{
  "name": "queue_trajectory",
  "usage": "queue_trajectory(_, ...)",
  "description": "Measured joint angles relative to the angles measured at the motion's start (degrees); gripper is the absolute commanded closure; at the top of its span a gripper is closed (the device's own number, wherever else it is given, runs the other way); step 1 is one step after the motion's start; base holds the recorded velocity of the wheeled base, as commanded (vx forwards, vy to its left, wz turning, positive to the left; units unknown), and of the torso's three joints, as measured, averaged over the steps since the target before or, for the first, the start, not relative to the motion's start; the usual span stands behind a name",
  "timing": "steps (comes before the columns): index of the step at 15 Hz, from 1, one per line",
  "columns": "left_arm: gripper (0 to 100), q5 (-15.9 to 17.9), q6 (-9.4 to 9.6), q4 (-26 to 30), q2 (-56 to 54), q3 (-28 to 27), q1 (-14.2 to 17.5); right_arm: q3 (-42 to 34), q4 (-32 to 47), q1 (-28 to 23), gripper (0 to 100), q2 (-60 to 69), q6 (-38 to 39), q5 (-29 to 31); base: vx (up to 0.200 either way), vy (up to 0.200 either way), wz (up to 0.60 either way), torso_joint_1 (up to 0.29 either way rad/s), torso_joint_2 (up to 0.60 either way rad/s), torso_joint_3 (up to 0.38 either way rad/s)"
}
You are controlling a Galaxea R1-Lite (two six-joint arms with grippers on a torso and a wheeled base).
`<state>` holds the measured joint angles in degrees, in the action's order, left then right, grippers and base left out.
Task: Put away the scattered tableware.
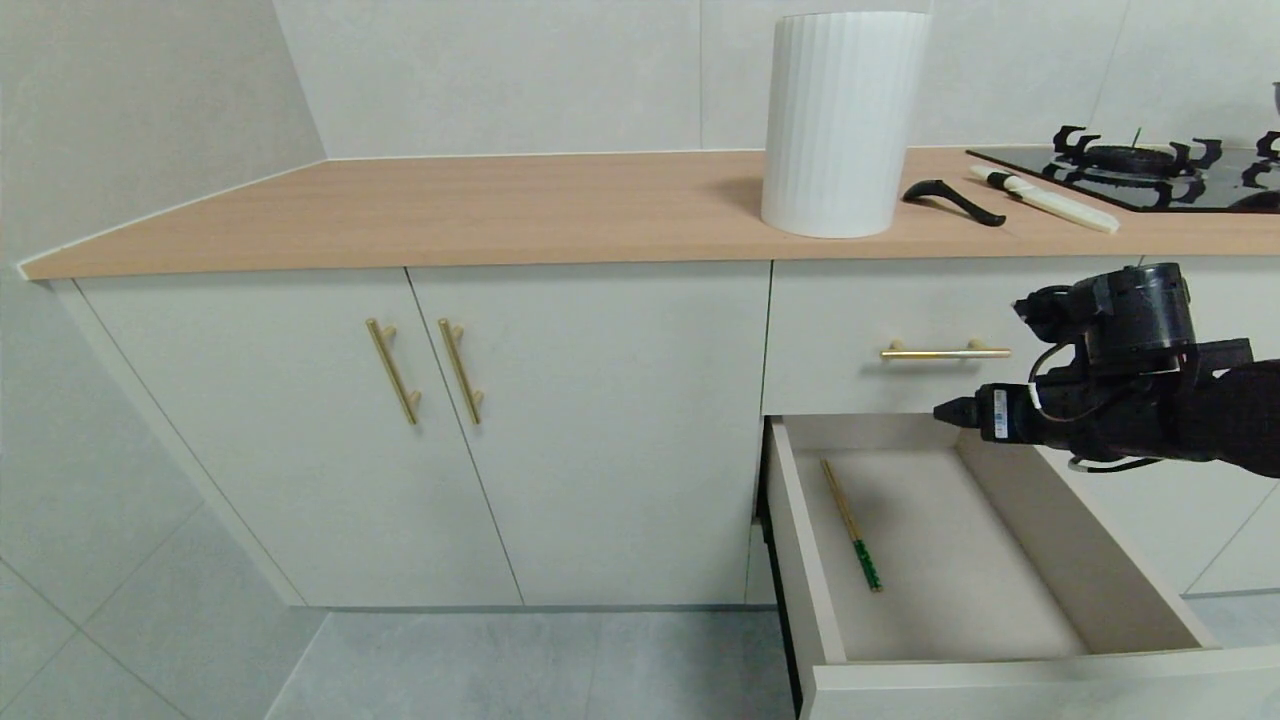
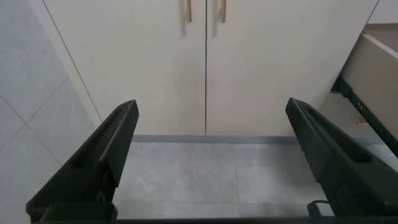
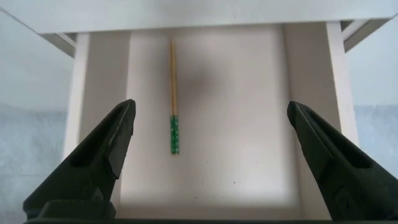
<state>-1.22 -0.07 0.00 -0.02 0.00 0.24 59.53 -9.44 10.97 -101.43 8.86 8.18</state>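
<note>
Currently the right gripper (image 3: 208, 165) hangs over the open drawer (image 1: 800, 540) with its fingers spread wide and nothing between them. The left gripper (image 2: 211, 165) is likewise released and empty, held low and facing the cabinet doors (image 2: 205, 62).

A chopstick (image 3: 173, 99) with a green end lies flat on the drawer bottom, close to the wall on the robot's left and roughly parallel to it, so that piece looks stowed. Judging from that, the step in hand is to fetch the next piece. A black-handled utensil (image 1: 953, 199) and a white utensil (image 1: 1045, 198) lie on the desk (image 1: 500, 210), between a tall ribbed container (image 1: 842, 120) and the stove (image 1: 1140, 175).

To do this well, the right gripper should draw back from the closed upper drawer's brass handle (image 1: 945, 352) and then rise, clearing the desk edge above it before going in over the top. The black-handled utensil lies just beside the container and the white utensil at the stove's edge. A descent from above, fingers across the handle, therefore suits either better than a sideways reach. The drawer bottom has ample free room beside the chopstick for later drops.
</note>
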Motion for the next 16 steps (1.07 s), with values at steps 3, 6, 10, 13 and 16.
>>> queue_trajectory(3, 0, 0.00, 0.00, 0.00, 0.00, 0.00, 0.00, 0.06, -0.13, -0.01, 0, 0.77, 0.05, 1.29, 0.000, 0.000, 0.00, 0.000, 0.00, 0.000)
queue_trajectory(6, 0, 0.00, 0.00, 0.02, 0.00, 0.00, -0.02, 0.17, -0.17, -0.09, 0, 1.16, 0.06, 1.74, 0.000, 0.000, 0.00, 0.011, -0.07, -0.058)
queue_trajectory(10, 0, 0.00, 0.00, 0.05, 0.00, -0.02, 0.00, 0.21, -0.74, -0.80, 0, 1.27, 0.02, 1.80, 0.000, 0.000, 0.00, 0.099, -0.29, -0.284)
queue_trajectory(13, 0, 0.02, 0.00, 0.02, 0.00, 0.00, -0.02, 0.20, -1.43, -1.02, 0, 1.23, 0.02, 1.85, 0.000, 0.000, 0.00, 0.126, -0.52, -0.307)
queue_trajectory(16, 0, 0.02, 0.00, 0.00, 0.00, 0.00, 0.00, 0.15, -1.48, -1.19, 0, 0.99, 0.02, 1.87, 0.000, 0.000, 0.00, 0.178, -0.47, -0.300)
